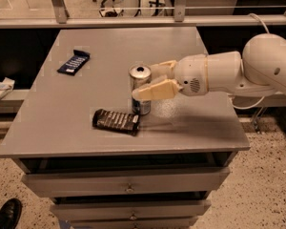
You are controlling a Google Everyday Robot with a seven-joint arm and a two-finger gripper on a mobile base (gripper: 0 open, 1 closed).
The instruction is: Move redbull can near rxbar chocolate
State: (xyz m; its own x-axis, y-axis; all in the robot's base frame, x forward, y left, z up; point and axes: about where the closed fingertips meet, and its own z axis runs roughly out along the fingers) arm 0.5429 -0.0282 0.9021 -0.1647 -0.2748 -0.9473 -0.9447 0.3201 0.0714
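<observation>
The redbull can stands upright on the grey table, silver with blue patches low down. The rxbar chocolate lies flat just in front and left of it, a dark wrapper with pale lettering, nearly touching the can's base. My gripper comes in from the right on a white arm. Its cream fingers are opening around the can's middle, one in front and one behind.
A smaller dark blue wrapped bar lies at the table's far left. The table sits on a drawer cabinet. A railing runs behind. A black shoe is on the floor at lower left.
</observation>
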